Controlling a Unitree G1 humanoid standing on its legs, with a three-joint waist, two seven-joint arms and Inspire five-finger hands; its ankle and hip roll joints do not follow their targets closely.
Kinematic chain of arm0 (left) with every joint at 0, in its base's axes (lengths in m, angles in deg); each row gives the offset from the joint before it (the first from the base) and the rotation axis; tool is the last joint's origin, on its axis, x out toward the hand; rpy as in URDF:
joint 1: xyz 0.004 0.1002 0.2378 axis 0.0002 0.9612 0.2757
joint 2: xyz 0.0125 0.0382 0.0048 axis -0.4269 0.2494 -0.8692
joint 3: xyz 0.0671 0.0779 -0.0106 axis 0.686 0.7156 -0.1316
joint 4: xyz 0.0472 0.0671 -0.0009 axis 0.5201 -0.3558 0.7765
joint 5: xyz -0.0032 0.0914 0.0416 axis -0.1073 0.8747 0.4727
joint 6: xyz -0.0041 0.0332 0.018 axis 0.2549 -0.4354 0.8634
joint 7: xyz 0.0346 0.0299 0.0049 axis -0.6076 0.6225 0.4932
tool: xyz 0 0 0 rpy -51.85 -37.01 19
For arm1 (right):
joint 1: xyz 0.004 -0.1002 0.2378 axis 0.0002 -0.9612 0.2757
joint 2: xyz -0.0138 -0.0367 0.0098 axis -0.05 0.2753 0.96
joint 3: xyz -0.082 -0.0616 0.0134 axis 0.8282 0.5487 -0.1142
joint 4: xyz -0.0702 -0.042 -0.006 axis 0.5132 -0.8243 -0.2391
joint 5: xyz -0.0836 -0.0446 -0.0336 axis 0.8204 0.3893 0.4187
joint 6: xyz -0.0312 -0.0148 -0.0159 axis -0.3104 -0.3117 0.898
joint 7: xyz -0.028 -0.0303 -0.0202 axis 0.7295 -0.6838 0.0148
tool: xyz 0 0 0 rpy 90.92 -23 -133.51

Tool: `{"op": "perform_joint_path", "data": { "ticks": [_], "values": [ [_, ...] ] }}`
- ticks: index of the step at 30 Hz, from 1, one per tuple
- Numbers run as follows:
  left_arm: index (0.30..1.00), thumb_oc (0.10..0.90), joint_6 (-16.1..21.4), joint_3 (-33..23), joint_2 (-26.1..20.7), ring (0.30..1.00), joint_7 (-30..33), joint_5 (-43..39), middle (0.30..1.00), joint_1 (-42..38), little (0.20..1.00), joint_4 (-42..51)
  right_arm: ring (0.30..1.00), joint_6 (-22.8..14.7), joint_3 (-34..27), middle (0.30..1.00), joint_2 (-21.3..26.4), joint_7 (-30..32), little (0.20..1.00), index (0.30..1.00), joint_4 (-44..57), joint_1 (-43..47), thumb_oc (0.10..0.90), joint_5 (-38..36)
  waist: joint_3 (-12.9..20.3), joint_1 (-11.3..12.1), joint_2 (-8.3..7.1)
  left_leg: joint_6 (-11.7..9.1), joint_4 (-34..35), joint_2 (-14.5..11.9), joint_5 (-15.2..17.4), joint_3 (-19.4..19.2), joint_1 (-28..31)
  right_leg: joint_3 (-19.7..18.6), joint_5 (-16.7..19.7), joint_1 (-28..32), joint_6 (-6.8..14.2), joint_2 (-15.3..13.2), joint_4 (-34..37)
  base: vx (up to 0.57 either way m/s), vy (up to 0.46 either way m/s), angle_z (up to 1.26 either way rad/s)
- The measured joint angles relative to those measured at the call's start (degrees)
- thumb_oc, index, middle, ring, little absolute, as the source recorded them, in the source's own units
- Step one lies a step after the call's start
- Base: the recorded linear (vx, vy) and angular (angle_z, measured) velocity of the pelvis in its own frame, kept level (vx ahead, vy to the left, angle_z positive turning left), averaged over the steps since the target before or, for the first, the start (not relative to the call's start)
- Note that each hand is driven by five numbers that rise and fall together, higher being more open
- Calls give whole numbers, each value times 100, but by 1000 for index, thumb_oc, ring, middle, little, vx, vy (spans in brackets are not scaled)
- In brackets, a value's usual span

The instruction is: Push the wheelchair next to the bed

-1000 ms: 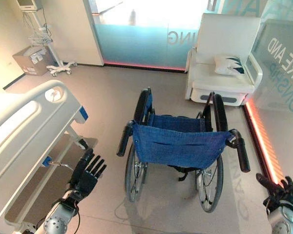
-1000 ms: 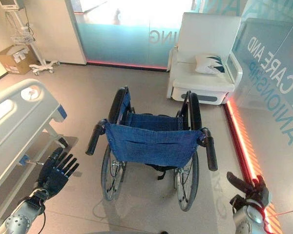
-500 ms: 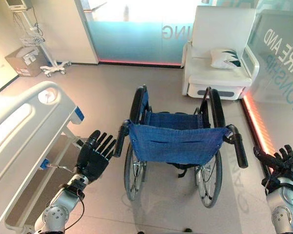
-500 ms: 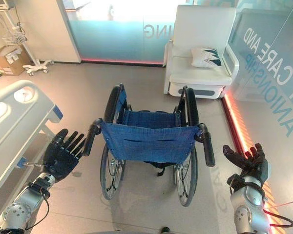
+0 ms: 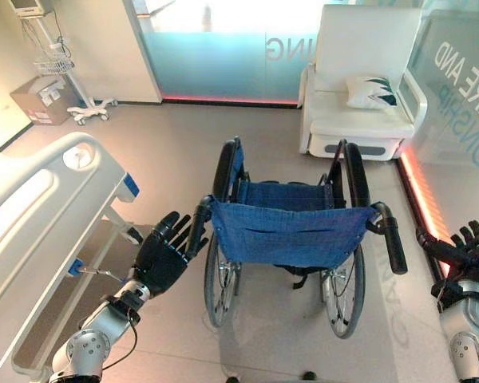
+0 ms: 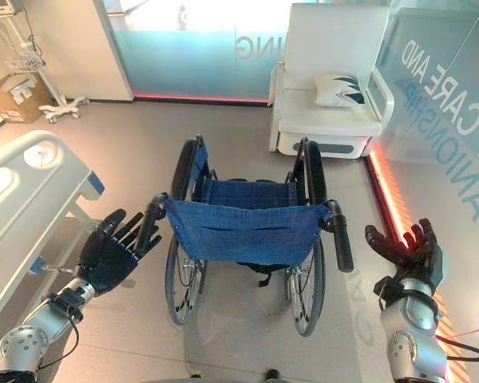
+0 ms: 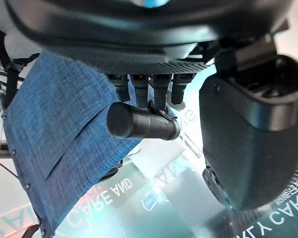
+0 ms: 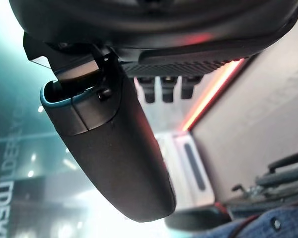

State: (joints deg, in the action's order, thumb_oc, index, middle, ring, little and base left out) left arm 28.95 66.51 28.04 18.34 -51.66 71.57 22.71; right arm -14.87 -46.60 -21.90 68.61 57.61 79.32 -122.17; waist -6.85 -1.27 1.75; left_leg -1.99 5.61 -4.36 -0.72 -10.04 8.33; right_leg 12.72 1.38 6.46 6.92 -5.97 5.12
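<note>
Blue-backed wheelchair (image 5: 291, 239) is sitting mid-floor, to the right of the bed (image 5: 40, 215) and apart from it, facing away from you toward the white armchair (image 5: 361, 88), its length running front to back. Your left hand (image 5: 164, 254) is now reaching its spread fingers up to the left push handle (image 7: 141, 121), closer than half a second ago. Your right hand (image 6: 407, 251) is hovering open, still short of the right handle (image 6: 341, 239).
</note>
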Motion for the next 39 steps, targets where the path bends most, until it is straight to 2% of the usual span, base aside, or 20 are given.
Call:
{"op": "perform_joint_path", "data": {
  "ticks": [2,5,13,23,29,39],
  "values": [
    [900,800,-159,12,-173,900,-38,-3,900,1,900,1,900,188,113,900,236,-451,900,900,157,-5,800,-25,-6,-7,-4,0,0,-2,0,-1,-1,1,0,0,0,2,0,0,0,0],
    [900,800,-204,88,-258,900,-121,-22,900,-3,900,2,900,242,293,900,441,-879,900,900,289,-3,800,-259,-22,-2,-33,0,-1,-2,0,-1,2,1,0,2,0,2,0,0,0,0],
    [900,800,-204,326,-413,900,-188,-177,900,-1,900,98,900,301,369,900,483,-1466,900,900,416,5,800,-721,-88,35,-139,-1,-36,-1,-1,2,2,8,0,4,0,1,0,0,0,0],
    [900,800,-199,433,-766,900,-456,-176,900,0,900,122,900,897,802,900,776,-1552,900,900,597,8,800,-655,-102,59,-162,-1,-38,-1,-1,5,6,13,0,10,0,1,-1,10,-2,0],
    [900,800,-197,457,-912,900,-459,-176,900,7,900,203,900,1058,984,900,981,-1538,900,900,444,29,800,-663,-110,74,-177,-1,-39,1,-1,14,19,17,0,26,1,2,-1,5,-1,0],
    [900,800,-168,616,-1126,900,-521,-211,900,5,900,252,900,1177,1007,900,980,-1320,900,900,358,76,800,-636,-157,96,-254,0,-39,7,-1,19,101,21,0,110,1,-4,1,0,0,0]
  ]
}}
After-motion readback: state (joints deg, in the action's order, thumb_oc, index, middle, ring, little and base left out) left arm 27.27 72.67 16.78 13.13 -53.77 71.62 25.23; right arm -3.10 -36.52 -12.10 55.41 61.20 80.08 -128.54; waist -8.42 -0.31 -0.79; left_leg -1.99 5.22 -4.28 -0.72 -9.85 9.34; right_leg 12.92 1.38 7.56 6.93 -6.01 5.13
